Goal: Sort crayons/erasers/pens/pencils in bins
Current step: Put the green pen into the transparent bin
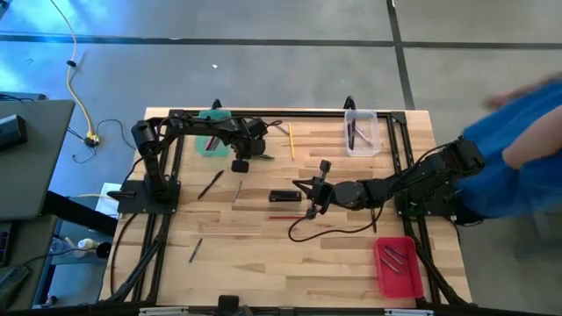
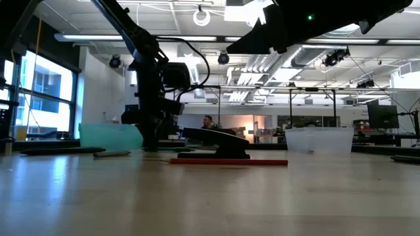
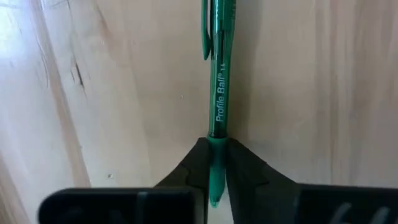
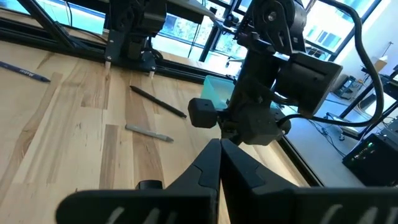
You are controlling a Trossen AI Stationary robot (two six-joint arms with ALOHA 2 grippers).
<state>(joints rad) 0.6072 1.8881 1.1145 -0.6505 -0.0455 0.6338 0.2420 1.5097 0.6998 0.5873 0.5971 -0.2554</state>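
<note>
From above, my left gripper (image 1: 261, 154) sits by the green bin (image 1: 209, 142). Its wrist camera shows it clamped on the green pen's (image 3: 216, 99) tip; such a short hold could let it swing loose. Right gripper (image 4: 219, 163) waits clenched mid-table.

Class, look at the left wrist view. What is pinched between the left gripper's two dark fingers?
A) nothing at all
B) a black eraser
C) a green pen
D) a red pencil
C: the left gripper is shut on the green pen, whose translucent green barrel with white lettering runs out from between the fingers over the wooden table.
</note>
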